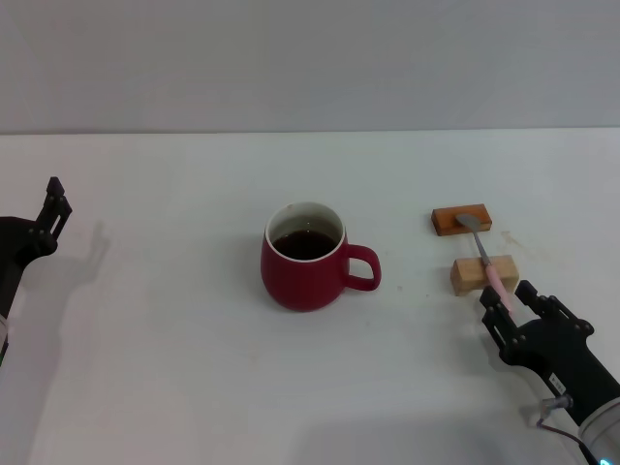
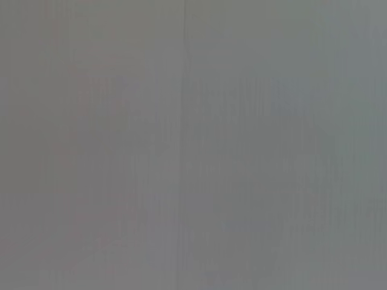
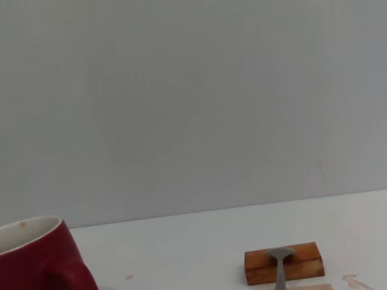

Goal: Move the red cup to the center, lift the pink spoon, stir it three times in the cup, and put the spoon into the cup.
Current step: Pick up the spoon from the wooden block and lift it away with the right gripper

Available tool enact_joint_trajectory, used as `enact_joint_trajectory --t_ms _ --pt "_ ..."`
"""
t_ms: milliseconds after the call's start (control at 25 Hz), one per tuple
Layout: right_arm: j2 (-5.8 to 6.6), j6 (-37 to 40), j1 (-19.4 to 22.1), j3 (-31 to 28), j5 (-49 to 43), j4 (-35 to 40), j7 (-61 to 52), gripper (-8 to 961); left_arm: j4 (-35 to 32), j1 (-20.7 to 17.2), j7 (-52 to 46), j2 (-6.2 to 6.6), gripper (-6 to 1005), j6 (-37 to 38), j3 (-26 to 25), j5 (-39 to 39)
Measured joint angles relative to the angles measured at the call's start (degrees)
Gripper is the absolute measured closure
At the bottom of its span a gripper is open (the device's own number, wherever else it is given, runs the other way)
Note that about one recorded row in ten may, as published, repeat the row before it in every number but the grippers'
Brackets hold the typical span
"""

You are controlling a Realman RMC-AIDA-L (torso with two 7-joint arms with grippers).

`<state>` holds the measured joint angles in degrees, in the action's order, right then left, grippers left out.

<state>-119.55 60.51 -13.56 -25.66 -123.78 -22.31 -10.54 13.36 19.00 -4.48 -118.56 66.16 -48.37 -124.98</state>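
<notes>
Squat dark-red ceramic mug [image 1: 303, 258] with white inside and dark liquid sits on the white bench [image 1: 174, 387], about mid-bench, loop handle pointing toward the robot's right. Looks like the centring step is done or nearly done; judging from that, the step in hand is the spoon pickup.

Slim spoon with silver metal bowl and pale pink handle [image 1: 483, 254] is bridged across two small wooden blocks: bowl on the darker orange-brown block [image 1: 461, 220], handle over the pale wood block [image 1: 483, 274], handle tip overhanging toward the robot. Right wrist view confirms the bowl resting on the darker block, with the mug off to one side.

Right gripper [image 1: 508, 300] is just at the handle's near end. Jaws look parted, the handle tip at or between the fingers [image 1: 492, 319]. Can't tell whether they're touching it yet; no firm hold visible.

Left gripper [image 1: 53, 208] is parked at the far left edge, well apart from everything. Its jaws stand open. Left wrist view shows only blank grey.

To do it well:
- Close on the pink handle aft of the pale block, not on the tip, or the spoon will pivot.
- Square the jaws across the handle before closing; it's thin and likely slippery.
- Lift straight up, so the bowl clears the dark block without dragging it.
- Keep the bowl end low-tilted for the move to the mug.
- Risk: nudging the pale block and rolling the spoon off.
</notes>
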Motion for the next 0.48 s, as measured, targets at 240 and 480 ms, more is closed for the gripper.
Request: enact_joint_trajectory --t_ms 240,480 --pt "0.02 0.20 0.18 -0.01 0.03 -0.09 -0.03 433 -0.09 0.01 0.00 0.00 191 0.03 0.11 0.00" --pt "-0.02 0.05 0.12 -0.21 0.03 -0.10 -0.04 461 -0.13 -0.03 0.00 0.00 191 0.03 0.19 0.00"
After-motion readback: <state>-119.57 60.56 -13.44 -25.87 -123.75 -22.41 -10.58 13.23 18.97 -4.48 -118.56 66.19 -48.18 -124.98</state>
